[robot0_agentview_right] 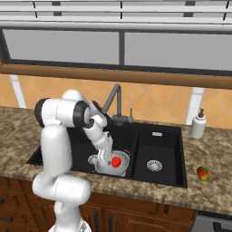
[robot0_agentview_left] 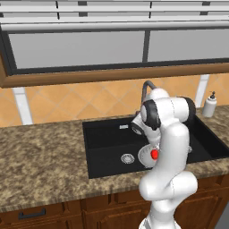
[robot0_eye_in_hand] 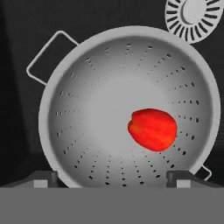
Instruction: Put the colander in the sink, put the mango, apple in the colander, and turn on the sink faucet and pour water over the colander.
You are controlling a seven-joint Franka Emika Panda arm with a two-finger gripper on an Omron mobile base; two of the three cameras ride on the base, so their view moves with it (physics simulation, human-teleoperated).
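We are working at a speckled brown stone surface [robot0_agentview_right: 213, 149] under a long window, with orange tiles behind and wooden cabinets below. The black sink [robot0_agentview_right: 167, 170] is set into it, and the colander [robot0_eye_in_hand: 92, 105] is already sitting in the larger basin, just beside the round steel drain [robot0_eye_in_hand: 192, 15]. The apple [robot0_eye_in_hand: 153, 129] is lying free inside the colander, off to one side of the bowl's middle. So we are judging two steps as done.

Our gripper [robot0_eye_in_hand: 111, 178] is hanging over the colander with the jaws apart and nothing between them; in the hand view the two tips are showing wide on either side of the rim.

The mango [robot0_agentview_right: 203, 173] is lying on the surface to the right of the sink, well apart from the colander, so we are counting it as next. After that the sink faucet [robot0_agentview_right: 113, 102] is waiting: no stream is running from its spout.

A white soap bottle [robot0_agentview_right: 198, 123] is standing behind the sink's right end, near the mango's side. Nothing seems to be blocking the way to the mango, though the reach is running across the smaller basin.
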